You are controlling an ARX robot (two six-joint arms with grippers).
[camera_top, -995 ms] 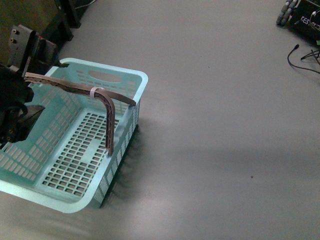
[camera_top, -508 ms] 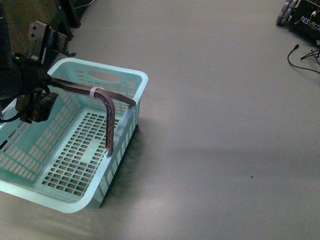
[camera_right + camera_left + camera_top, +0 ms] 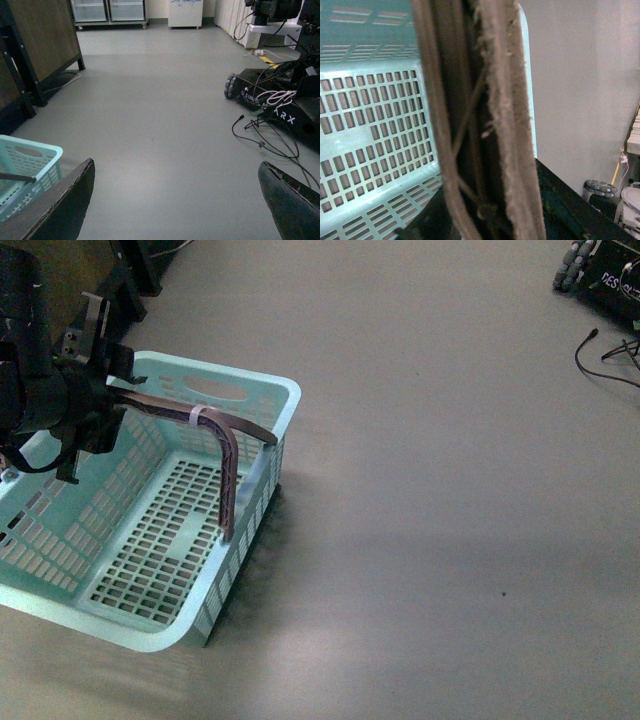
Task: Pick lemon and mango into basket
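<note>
Left gripper (image 3: 103,392) clamps the handle (image 3: 228,470) of the basket (image 3: 287,405); right gripper (image 3: 176,169) stands wide apart.

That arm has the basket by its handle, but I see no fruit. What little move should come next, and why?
Probably lift the basket a little, held by its handle in the left gripper, to ready it for the fruit. The basket is empty, no lemon or mango shows in any view, and the right gripper is open, holding nothing.
</note>
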